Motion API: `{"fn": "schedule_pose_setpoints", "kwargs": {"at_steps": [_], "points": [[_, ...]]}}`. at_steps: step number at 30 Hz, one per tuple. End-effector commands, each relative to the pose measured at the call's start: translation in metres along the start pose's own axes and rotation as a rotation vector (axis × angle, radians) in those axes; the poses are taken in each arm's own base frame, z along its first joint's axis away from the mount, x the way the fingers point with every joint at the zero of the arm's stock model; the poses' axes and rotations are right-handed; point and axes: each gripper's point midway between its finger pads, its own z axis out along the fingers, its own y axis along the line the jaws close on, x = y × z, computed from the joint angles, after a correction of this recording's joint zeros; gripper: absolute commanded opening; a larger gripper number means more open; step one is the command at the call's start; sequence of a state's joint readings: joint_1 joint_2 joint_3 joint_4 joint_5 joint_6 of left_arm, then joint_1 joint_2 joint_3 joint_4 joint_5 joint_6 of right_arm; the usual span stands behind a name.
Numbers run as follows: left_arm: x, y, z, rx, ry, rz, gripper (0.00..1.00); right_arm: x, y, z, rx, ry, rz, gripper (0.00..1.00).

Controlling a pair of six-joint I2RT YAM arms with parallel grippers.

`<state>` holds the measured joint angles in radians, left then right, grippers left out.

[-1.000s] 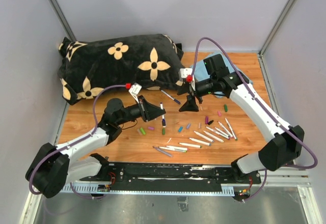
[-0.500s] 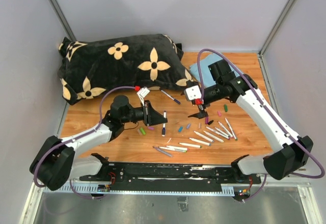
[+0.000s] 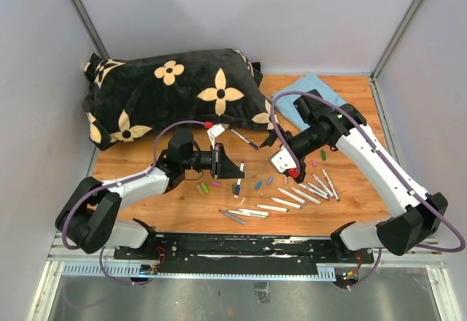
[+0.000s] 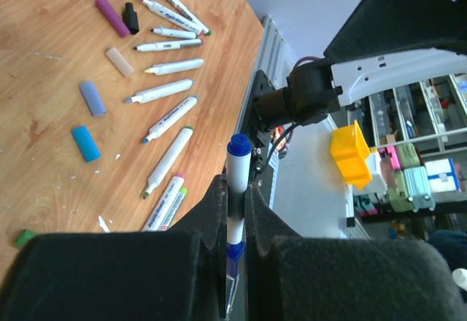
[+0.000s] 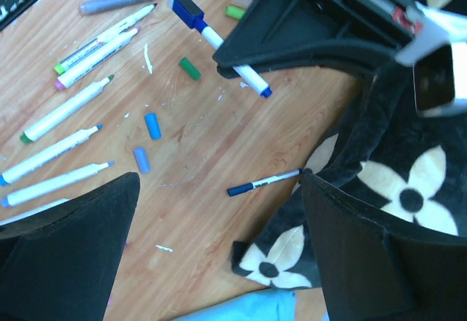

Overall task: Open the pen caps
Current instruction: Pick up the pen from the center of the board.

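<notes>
Past the left end effector (image 4: 235,198), clamped on a pen (image 4: 234,176): blue cap (image 4: 238,147) (right end effector (image 5: 219,252) gapes).

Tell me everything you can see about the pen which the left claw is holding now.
The pen is slim, with a white barrel that looks like plastic, a dark blue cap still fitted on one end and a small blue plug on the other. The left claw is shut on the barrel near its middle, both ends sticking out. It hangs over the wooden table; nothing else visibly touches it.
</notes>
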<state>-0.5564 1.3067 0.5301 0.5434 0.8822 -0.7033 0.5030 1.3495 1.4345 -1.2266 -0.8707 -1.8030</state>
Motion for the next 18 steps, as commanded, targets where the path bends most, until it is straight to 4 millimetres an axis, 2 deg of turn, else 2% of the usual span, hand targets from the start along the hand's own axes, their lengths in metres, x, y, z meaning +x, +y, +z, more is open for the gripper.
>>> {"fn": "schedule_pose_setpoints", "kwargs": {"at_steps": [1, 6, 12, 18], "points": [[-0.003, -0.005, 0.004, 0.059, 0.050, 0.011, 0.00, 0.011, 0.005, 0.011, -0.133, 0.121, -0.161, 0.92], [-0.002, -0.005, 0.008, 0.071, 0.068, 0.015, 0.00, 0.011, -0.006, 0.020, -0.158, 0.152, -0.209, 0.87], [0.001, -0.013, 0.018, 0.118, 0.117, 0.021, 0.00, 0.023, -0.012, 0.049, -0.203, 0.296, -0.249, 0.69], [0.004, -0.015, 0.023, 0.135, 0.141, 0.020, 0.00, 0.029, -0.008, 0.065, -0.258, 0.358, -0.282, 0.63]]}}
